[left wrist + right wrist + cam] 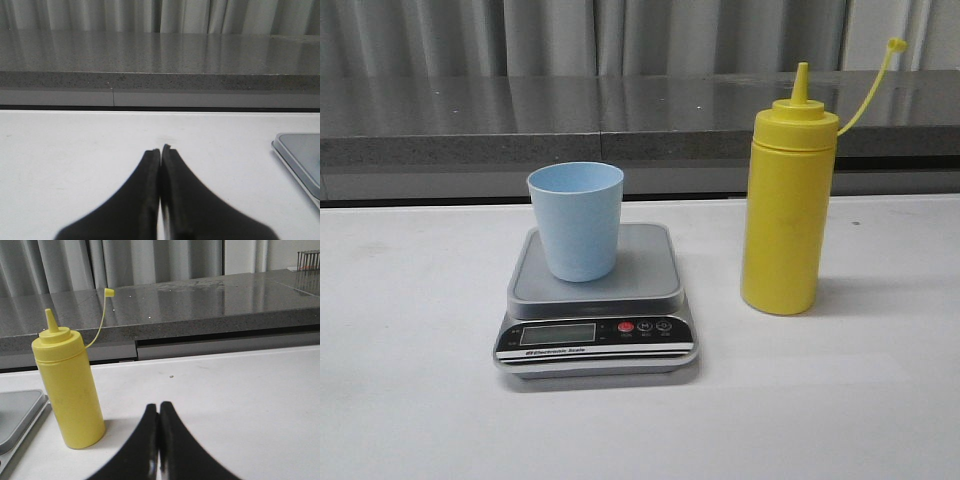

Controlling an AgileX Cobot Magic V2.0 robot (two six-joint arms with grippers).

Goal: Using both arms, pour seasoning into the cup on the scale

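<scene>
The left gripper [160, 150] is seen nearest the lens in the left wrist view, its two black fingers pressed together at the tips with nothing held between them. It is held above the bare white table [75, 165]. Off to one side, well apart from the fingertips, a grey corner of the scale [300, 157] is caught at the frame's edge.

The right gripper [159, 407] is likewise seen closed, fingers pressed flat against each other and empty, over the same white table. The seasoning bottle [70, 390] is seen near it but not touched: a tall yellow bottle standing upright, its cone nozzle uncovered and its small cap [108, 291] held out on a thin curved strap. Just beside the bottle, a grey edge of the scale's platform can be made out.

In the front view neither arm is shown. The scale [596, 345] is placed near the middle of the table [410, 400], its black front panel with display and red button [626, 327] turned toward the camera. The light blue cup [576, 220] is set upright on the grey platform, toward its left half. The seasoning bottle [785, 200] is stood on the table to the right of the scale, near but apart from it. A grey stone ledge [460, 125] and pale curtains [570, 35] are seen behind.
</scene>
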